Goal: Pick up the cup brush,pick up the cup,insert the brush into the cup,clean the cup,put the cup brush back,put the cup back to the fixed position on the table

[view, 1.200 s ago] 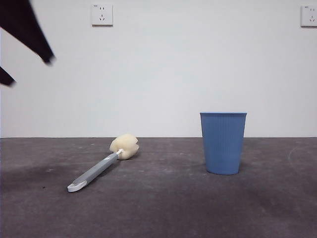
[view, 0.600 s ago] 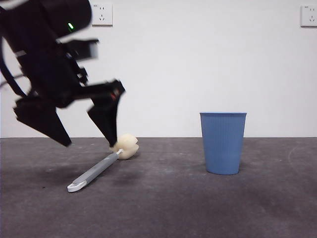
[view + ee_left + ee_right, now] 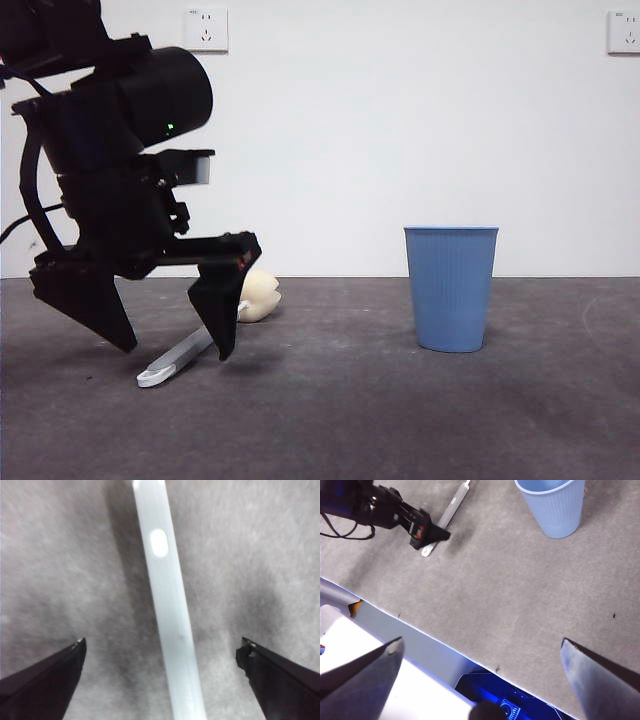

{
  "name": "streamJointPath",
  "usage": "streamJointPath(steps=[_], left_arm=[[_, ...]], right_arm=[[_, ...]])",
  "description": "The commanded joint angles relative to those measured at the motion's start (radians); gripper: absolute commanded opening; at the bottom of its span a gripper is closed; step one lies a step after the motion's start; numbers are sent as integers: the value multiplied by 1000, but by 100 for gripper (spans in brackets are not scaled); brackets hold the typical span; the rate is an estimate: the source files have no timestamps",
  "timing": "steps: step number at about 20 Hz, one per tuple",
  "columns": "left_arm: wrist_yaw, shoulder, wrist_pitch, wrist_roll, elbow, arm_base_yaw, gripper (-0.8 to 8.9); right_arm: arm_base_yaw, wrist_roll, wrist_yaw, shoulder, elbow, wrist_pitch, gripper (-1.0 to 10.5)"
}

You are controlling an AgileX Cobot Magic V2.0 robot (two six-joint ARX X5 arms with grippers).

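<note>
Over cup brush (image 3: 167, 615): left end effector (image 3: 175, 335) apart | sponge apparently front-view only

My table (image 3: 340, 420) is a dark grey, matte surface with faint scuffs. The cup brush (image 3: 175, 361) lies flat on it, its white looped end nearest the front camera and its cream sponge head farther back. The cup (image 3: 451, 288) stands upright on the same surface, well apart from the brush, rim up
</note>
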Motion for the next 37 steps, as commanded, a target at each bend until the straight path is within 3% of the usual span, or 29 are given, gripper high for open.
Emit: streamJointPath(steps=[1,5,7,18,27,33,37], left_arm=[[-6,19,3,-14,-2,-14,449],[3,20,-3,-32,-2,-28,100],[3,20,-12,-31,-2,-31,-13],[2,-50,-95,-1,-1,-30,-8],[25,-439,-294,80,2,-31,-8],[25,-604,-370,104,2,-31,-8],[25,-627,-416,123,2,-31,-8]], right_arm=[[2,4,2,1,5,5,598],[2,3,2,1,5,5,597],[2,3,2,1,5,5,595],[2,16,2,29,5,31,595],[33,128,14,182,-53,424,595],[246,216,303,288,-237,787,596],[384,220,501,413,-285,978,597]])
